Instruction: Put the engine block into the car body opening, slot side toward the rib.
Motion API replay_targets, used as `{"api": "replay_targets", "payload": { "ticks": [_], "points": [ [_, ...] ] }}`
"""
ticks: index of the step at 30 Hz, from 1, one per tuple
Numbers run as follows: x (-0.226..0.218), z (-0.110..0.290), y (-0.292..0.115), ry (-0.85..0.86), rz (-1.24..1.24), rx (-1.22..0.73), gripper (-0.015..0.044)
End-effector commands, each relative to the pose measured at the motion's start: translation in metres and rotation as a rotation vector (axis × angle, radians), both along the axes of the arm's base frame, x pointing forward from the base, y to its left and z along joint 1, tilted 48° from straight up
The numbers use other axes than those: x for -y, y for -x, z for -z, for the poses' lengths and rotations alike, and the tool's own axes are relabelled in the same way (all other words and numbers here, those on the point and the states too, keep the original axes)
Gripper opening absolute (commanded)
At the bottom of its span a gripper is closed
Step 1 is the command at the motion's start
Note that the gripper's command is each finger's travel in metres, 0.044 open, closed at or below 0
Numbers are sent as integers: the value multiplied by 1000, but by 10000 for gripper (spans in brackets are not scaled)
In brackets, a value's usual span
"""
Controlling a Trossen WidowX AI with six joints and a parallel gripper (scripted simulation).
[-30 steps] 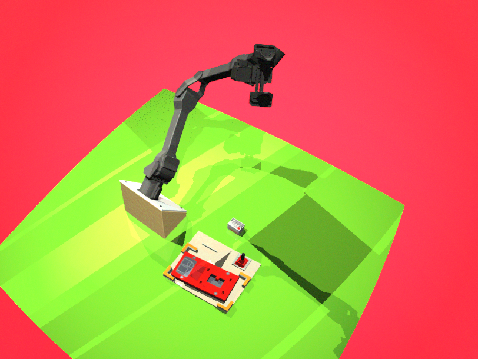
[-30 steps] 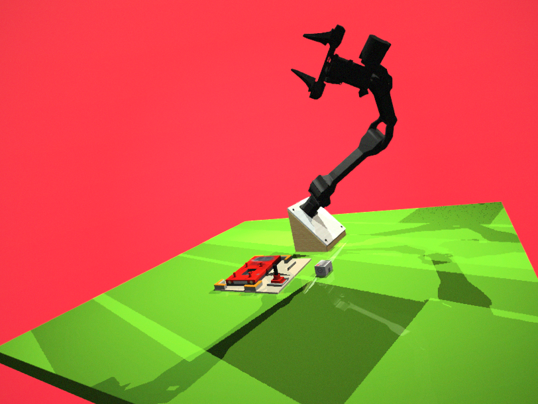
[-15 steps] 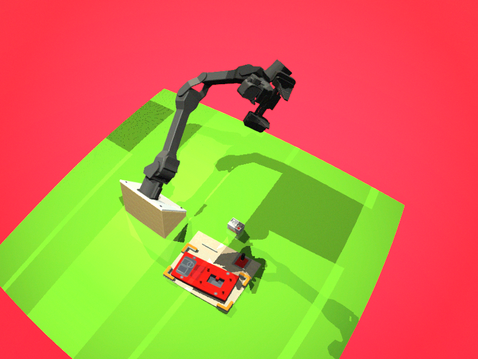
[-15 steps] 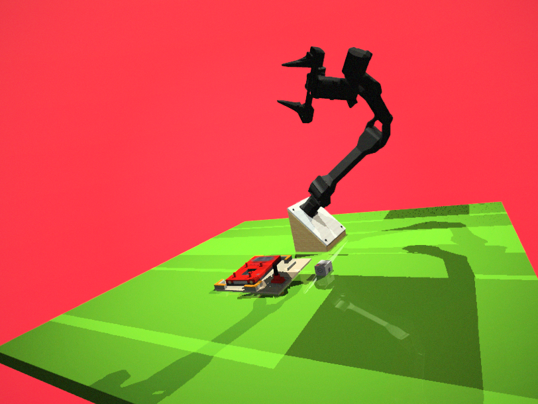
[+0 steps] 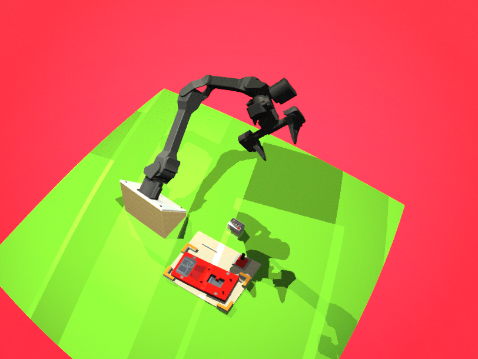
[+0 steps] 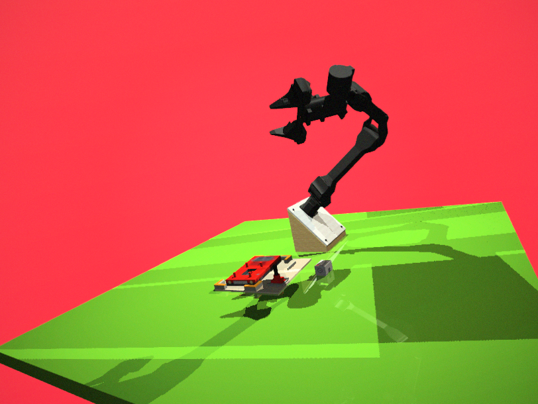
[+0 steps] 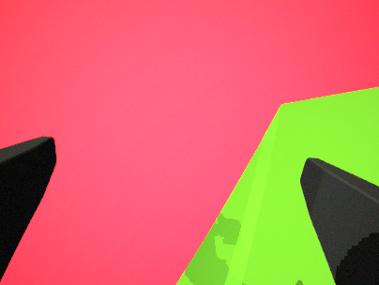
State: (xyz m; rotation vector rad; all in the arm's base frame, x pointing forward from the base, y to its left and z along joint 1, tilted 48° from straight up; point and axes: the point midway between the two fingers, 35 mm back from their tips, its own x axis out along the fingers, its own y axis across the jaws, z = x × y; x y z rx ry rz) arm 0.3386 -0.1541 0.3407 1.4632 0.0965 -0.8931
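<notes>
The small grey engine block sits on the green table, just beside the pale board that carries the red car body; the opening in the body holds nothing; a small red piece with a black upright post stands at the board's edge. Well above all this the dark arm rises from its wedge-shaped wooden base, bends at the elbow and reaches out level; its gripper hangs high over the table's far side, fingers spread wide, nothing between them.
</notes>
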Motion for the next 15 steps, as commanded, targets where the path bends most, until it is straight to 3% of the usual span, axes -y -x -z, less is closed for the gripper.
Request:
{"api": "replay_targets", "payload": {
  "ticks": [1, 15],
  "points": [
    [-13, 25, -8, 6, -115, -92, 440],
    [-62, 88, -20, 28, -526, -303, 440]
  ]
}}
